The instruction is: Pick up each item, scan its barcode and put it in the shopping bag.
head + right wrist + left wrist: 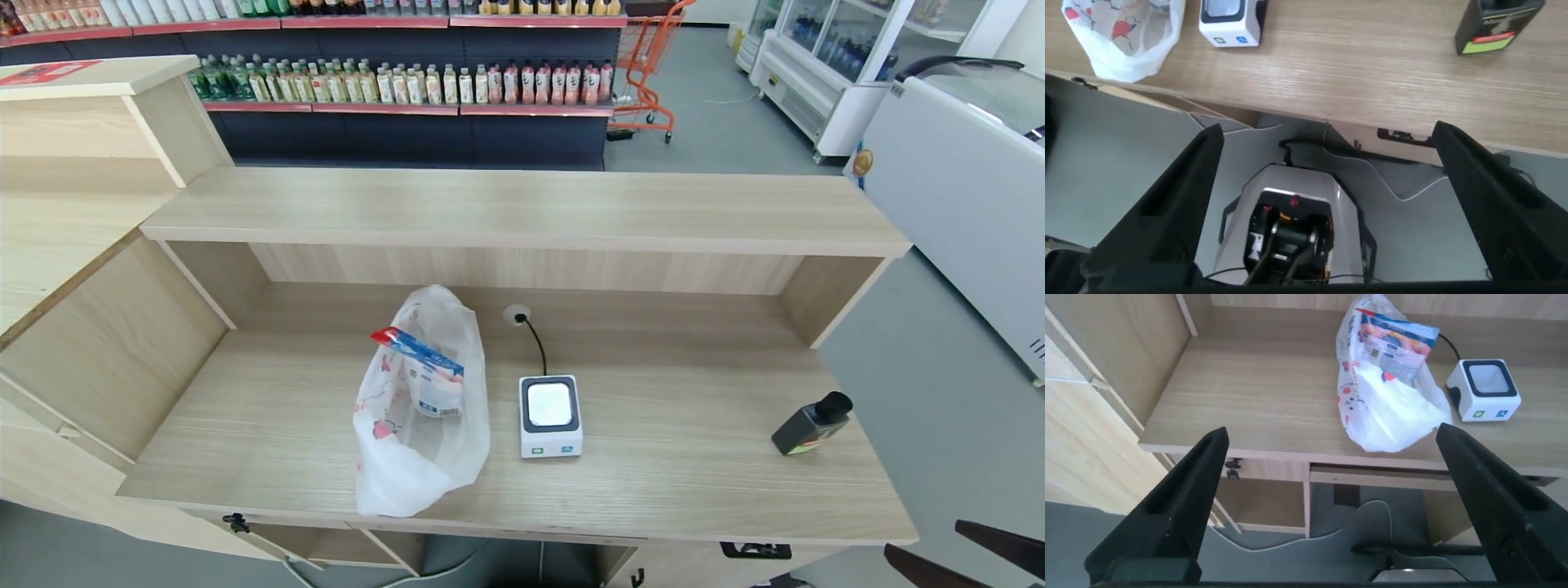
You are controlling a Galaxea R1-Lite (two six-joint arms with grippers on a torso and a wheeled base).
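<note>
Jaws apart on our left gripper (pixel 1331 433) and right gripper (pixel 1327 135), we see the dark bottle (pixel 811 425) at middle right, nearer the right arm.

wood counter (pixel 522 204), drink shelves (pixel 392 108) behind, orange cart (pixel 647 82), freezers (pixel 955 163) rt, grey floor (pixel 718 122).

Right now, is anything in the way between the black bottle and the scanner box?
No, nothing visible is. The black bottle sits at the right end of the desk, and only bare desk top lies between it and the scanner. The shopping bag sits just past the scanner, on its left side.
</note>
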